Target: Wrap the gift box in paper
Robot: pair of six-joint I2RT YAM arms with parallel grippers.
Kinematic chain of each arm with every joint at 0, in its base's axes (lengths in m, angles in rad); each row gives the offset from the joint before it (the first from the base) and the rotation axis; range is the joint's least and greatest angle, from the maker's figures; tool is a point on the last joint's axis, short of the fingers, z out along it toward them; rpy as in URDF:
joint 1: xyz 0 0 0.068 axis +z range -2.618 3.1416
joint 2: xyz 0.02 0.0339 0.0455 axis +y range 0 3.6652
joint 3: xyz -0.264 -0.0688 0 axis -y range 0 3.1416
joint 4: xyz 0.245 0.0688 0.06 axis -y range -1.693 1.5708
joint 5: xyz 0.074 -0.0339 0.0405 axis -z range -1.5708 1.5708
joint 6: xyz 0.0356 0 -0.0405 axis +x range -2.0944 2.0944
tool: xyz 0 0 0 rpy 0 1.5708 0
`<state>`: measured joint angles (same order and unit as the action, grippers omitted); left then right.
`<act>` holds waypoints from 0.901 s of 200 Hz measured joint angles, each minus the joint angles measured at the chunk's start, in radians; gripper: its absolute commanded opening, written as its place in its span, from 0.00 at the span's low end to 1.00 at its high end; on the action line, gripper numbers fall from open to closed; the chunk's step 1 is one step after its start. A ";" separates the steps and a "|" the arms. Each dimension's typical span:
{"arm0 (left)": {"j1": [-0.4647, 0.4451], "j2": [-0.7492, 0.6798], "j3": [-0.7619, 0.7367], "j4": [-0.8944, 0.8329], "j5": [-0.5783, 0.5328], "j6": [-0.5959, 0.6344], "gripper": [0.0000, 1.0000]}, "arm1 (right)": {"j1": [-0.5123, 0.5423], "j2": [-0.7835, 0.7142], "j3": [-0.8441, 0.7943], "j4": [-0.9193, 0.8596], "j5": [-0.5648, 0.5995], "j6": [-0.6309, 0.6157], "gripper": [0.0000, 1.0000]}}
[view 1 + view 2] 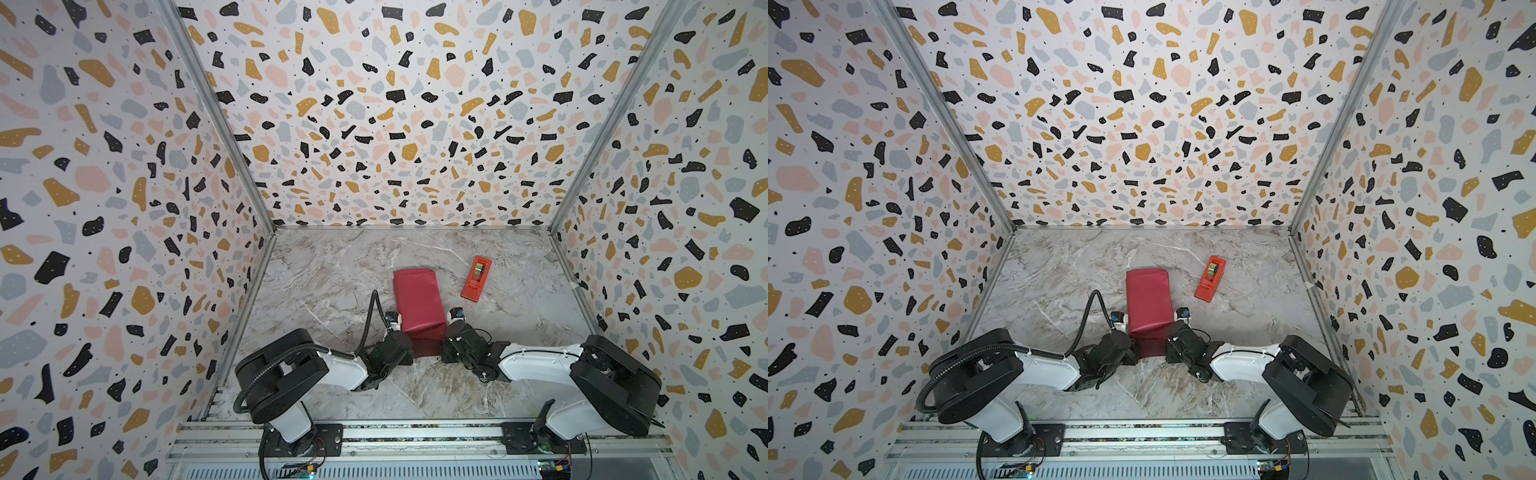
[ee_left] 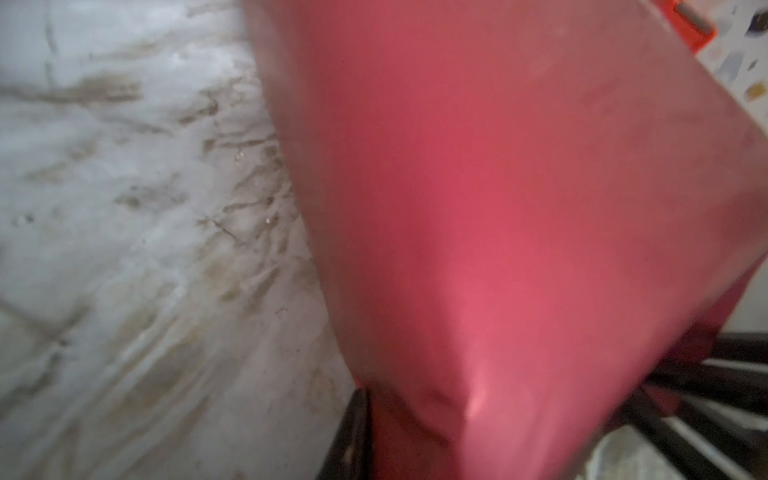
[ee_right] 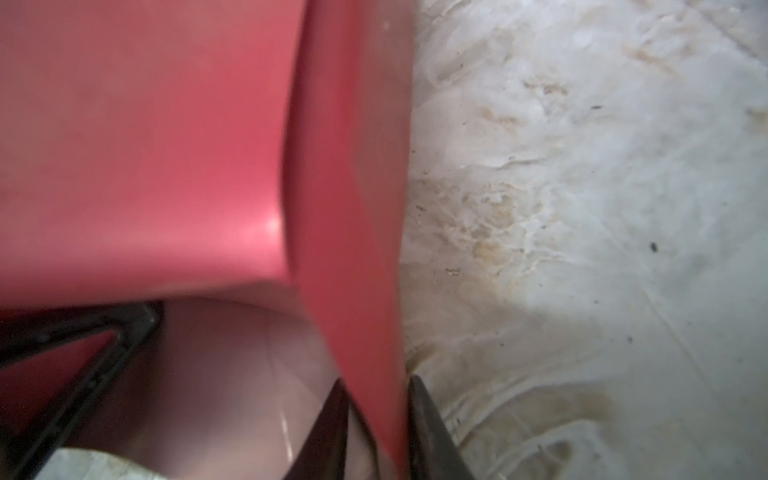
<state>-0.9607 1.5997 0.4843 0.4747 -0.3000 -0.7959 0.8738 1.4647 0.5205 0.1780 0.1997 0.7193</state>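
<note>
left gripper [image 1: 395,322]: lower centre, at the paper's near left corner; spread or shut cannot be told.
right gripper [image 3: 378,436]: slightly spread around the paper's near right edge.
paper [image 1: 417,299]: one, centre; long axis laid near-to-far.
tape dispenser [image 1: 476,277]: one, farther right.
</note>
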 measured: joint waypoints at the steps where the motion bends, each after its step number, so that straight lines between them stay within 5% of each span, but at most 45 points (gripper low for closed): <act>1: 0.000 -0.003 0.000 -0.003 0.001 0.000 0.39 | 0.000 0.000 0.000 -0.001 0.000 0.000 0.35; 19: 0.000 -0.072 -0.025 -0.018 0.008 -0.002 0.52 | -0.006 -0.026 -0.007 -0.021 -0.014 -0.009 0.43; 64: 0.000 -0.393 -0.105 -0.159 0.005 0.000 0.66 | -0.020 -0.143 -0.047 -0.065 -0.059 -0.039 0.56; 84: 0.000 -0.533 -0.089 -0.247 -0.027 0.060 0.87 | -0.022 -0.206 -0.059 -0.098 -0.077 -0.055 0.60; 118: 0.027 -0.599 0.038 -0.317 -0.039 0.321 0.96 | -0.037 -0.314 -0.061 -0.123 -0.084 -0.084 0.67; 180: 0.140 -0.354 0.224 -0.291 0.072 0.878 0.95 | -0.123 -0.259 -0.061 -0.083 -0.151 -0.137 0.69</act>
<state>-0.8207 1.2461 0.7082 0.1837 -0.2283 0.0818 0.7509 1.2060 0.4591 0.0952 0.0483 0.5819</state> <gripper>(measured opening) 0.982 0.686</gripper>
